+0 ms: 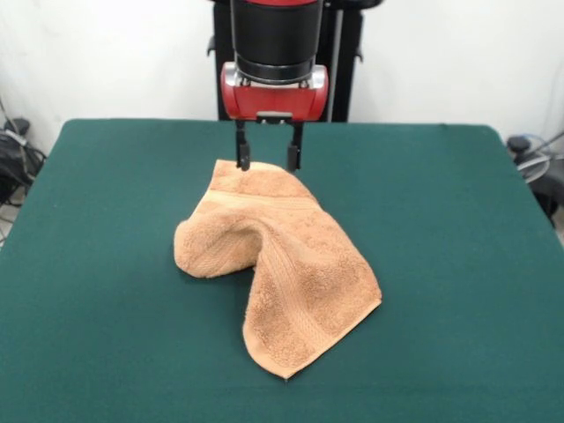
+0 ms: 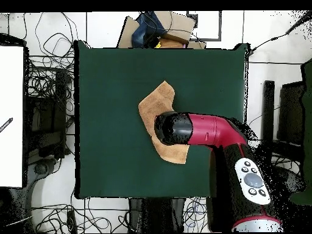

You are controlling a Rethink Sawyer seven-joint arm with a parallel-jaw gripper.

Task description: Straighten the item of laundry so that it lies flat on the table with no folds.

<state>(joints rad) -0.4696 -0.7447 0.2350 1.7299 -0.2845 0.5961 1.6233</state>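
Note:
The light orange-tan towel (image 1: 282, 264) lies crumpled near the middle of the dark green table (image 1: 97, 229). A raised fold runs across its middle and one corner points toward the table's near edge. My gripper (image 1: 268, 159) hangs straight down over the towel's middle. Its two black fingers (image 1: 241, 152) are spread apart, with the tips well above the cloth, and nothing is held between them. In the overhead view the arm's round head (image 2: 173, 128) covers the gripper and part of the towel (image 2: 157, 100), which lies on the green table (image 2: 109, 73).
The robot's black pedestal (image 1: 344, 62) stands behind the table's far edge. Tangled cables (image 2: 46, 85) lie on the floor beside the table. A cardboard box with items (image 2: 159, 30) sits past one table edge. A white panel (image 2: 11, 116) stands to the side.

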